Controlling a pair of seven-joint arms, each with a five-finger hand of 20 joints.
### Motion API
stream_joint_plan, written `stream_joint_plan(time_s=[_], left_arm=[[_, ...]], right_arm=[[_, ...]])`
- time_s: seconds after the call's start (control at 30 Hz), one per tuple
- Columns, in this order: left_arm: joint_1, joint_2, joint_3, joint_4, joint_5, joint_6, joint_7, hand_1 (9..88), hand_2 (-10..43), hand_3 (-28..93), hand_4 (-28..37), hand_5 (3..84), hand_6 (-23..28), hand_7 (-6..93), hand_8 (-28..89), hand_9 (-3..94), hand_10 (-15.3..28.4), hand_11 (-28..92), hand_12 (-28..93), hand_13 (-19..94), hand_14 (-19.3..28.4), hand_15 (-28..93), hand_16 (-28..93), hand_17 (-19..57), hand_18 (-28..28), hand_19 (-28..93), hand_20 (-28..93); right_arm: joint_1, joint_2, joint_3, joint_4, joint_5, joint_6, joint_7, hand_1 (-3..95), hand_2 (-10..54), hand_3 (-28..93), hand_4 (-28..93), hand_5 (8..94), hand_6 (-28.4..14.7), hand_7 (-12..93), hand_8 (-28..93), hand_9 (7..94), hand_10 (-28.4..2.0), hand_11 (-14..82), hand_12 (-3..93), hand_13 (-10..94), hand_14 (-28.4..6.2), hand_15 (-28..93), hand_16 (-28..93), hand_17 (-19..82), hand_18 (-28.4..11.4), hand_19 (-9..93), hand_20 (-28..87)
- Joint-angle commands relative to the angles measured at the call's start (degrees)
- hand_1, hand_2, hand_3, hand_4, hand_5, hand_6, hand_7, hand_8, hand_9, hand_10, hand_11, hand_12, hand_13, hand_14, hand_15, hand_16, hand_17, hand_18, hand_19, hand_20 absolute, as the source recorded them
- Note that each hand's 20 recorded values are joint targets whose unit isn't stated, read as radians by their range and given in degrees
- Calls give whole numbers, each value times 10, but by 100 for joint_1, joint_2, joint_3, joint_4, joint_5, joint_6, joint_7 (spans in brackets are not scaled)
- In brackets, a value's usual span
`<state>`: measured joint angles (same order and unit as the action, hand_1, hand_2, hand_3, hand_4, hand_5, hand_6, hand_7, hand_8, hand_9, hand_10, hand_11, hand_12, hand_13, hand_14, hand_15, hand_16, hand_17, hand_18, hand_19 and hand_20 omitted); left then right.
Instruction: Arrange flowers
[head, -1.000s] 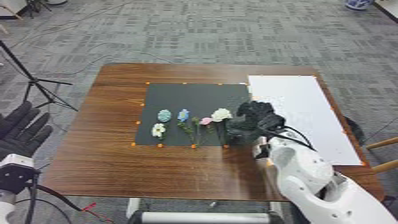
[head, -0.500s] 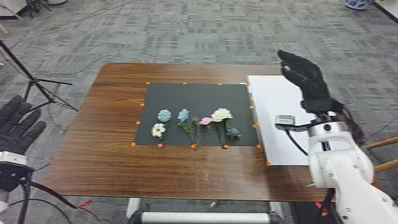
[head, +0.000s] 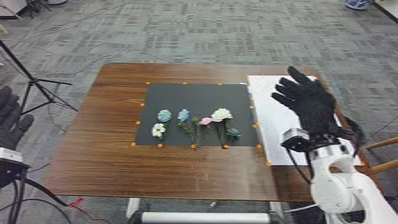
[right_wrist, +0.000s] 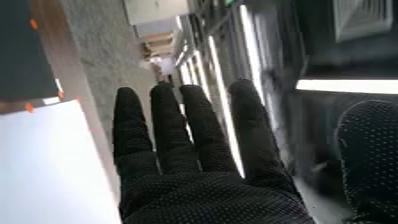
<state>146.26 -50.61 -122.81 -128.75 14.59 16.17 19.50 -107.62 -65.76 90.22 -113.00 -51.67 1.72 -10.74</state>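
Observation:
In the head view, my right hand (head: 311, 106) is above the white sheet (head: 271, 120), its fingers spread and holding nothing; in the right wrist view the same hand (right_wrist: 209, 197) has straight fingers. My left hand (head: 11, 120) is open off the table's left side. On the dark mat (head: 195, 95) lie a light blue flower (head: 164, 115), a white flower (head: 158, 130), a blue flower (head: 183, 115), a pink flower (head: 206, 121), a larger white flower (head: 221, 115) and a dark bluish flower (head: 234, 133), side by side with stems toward the near edge.
Small orange markers line the edges of the mat and the sheet. The brown table (head: 160, 170) extends around both. A tripod (head: 34, 80) stands on the floor at the left, and part of a wooden chair (head: 384, 167) is beside the table's right side.
My right hand has moved right, away from the dark bluish flower and the mat, to above the white sheet, and its fingers have spread. My left hand has shifted slightly left.

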Motion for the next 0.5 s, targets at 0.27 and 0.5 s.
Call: stream_joint_plan(time_s=[0.27,0.5], left_arm=[[-36,85,-50,5,-27,-100,16,190,159,659,-283,333,49,42,-60,257,84,21,119,102,55,-18,15,-50,75,89,124],[-49,98,-65,3,-30,-126,49,189,158,662,-283,333,48,43,-61,257,84,22,121,105,58,-14,16,-49,78,90,123]], right_arm=[[-157,-57,188,-130,-41,13,-163,81,115,770,-269,407,-29,89,-96,386,-170,52,118,254,-157,225,93,122,-181,275,192],[-136,-49,181,-103,-18,-81,-154,82,110,771,-266,408,-28,90,-96,386,-169,52,119,258,-158,223,100,123,-181,274,193]])
